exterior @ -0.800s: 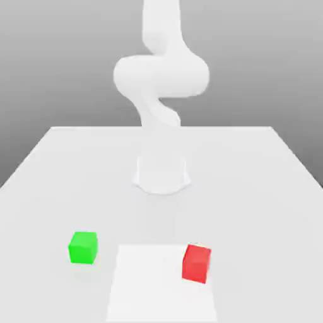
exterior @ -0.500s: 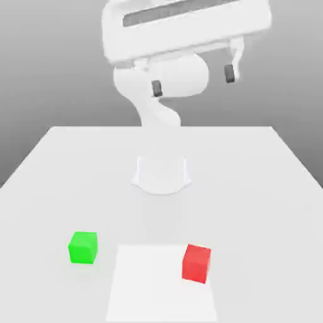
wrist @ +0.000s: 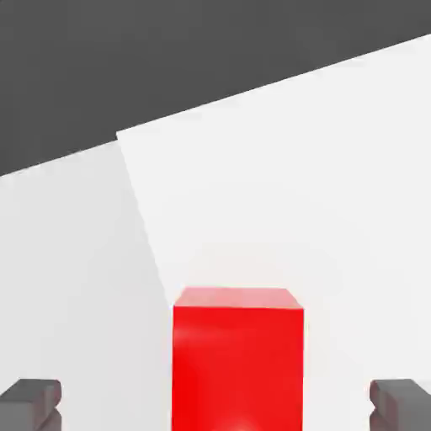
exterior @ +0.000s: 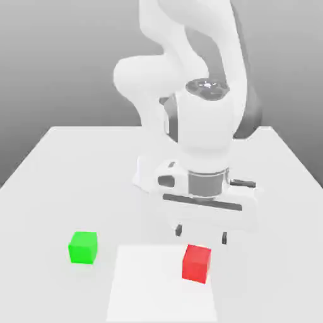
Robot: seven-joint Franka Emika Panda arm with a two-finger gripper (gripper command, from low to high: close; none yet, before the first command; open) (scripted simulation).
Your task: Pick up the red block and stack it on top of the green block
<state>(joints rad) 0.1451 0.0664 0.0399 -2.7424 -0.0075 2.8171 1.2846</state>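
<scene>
Where the exterior view's lower centre shows a lighter square patch (exterior: 164, 284), you see the red block (exterior: 196, 263) resting on its right part. Lower left, well apart, the green block (exterior: 83, 247) sits on the table (exterior: 277, 189). Just behind the red block, your gripper (exterior: 202, 234) hangs with fingers (wrist: 30, 402) spread wide, holding nothing, the cube between them in the hand view.

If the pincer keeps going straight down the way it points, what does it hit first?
Most likely the red block: the hand view shows it centred between the open pincer's fingertips. In the exterior view the pincer hangs just above it, though depth is unclear.
</scene>
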